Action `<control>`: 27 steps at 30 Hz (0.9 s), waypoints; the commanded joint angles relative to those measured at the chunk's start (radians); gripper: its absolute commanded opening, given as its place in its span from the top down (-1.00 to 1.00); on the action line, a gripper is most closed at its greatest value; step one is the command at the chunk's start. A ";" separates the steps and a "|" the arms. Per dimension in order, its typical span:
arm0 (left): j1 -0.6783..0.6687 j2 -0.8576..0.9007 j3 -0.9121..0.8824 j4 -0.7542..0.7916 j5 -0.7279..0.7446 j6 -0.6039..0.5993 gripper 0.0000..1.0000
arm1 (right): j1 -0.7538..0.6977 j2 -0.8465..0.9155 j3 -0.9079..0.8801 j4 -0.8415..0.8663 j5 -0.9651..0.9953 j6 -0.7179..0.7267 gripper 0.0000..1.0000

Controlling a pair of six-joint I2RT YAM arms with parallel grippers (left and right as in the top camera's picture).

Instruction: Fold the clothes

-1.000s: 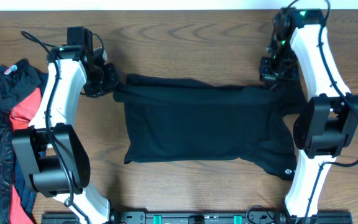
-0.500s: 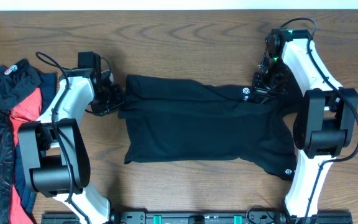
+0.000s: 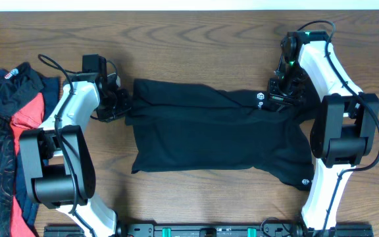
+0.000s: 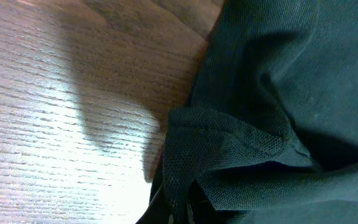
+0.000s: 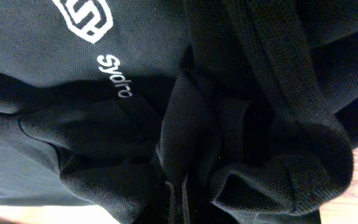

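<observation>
A pile of other clothes (image 3: 2, 131), black-patterned, red and navy, is lying at the far left edge of the brown wooden table (image 3: 196, 39). Next to it, the left gripper (image 3: 125, 105) is reaching to the left side of the black shirt (image 3: 209, 135). Its fingers are pressing together and pinching a bunched bit of the shirt's left edge. In the left wrist view, that folded edge (image 4: 229, 143) is sitting right at the fingers, just above the wood.

The black shirt is lying spread across the middle of the table, between the two arms, with wrinkles along its top. A small white logo (image 3: 260, 98) is showing near its top right, and a second logo (image 3: 304, 183) is showing near its bottom right corner.

The right gripper (image 3: 276, 100) is resting on the shirt's top right part, just beside the upper logo. Its fingers are squeezing shut too, pinching a thin bit of black cloth (image 5: 185, 124).
</observation>
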 commanded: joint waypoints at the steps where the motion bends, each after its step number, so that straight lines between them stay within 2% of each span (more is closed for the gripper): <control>1: 0.002 0.007 -0.023 -0.001 -0.013 0.044 0.87 | 0.000 -0.005 -0.002 -0.004 0.000 0.020 0.97; 6: 0.002 0.002 -0.023 0.016 -0.005 0.044 0.87 | 0.000 -0.005 -0.002 -0.003 0.000 0.020 0.97; 14: 0.002 -0.012 0.053 0.158 -0.002 0.000 0.88 | 0.000 -0.005 -0.002 0.001 0.000 0.020 0.98; 19: -0.003 -0.014 0.123 0.158 -0.001 -0.028 0.88 | 0.000 -0.005 -0.002 0.002 0.000 0.020 0.97; 27: -0.047 -0.019 0.127 0.109 0.036 -0.033 0.88 | -0.008 -0.005 -0.002 0.069 0.032 0.020 0.97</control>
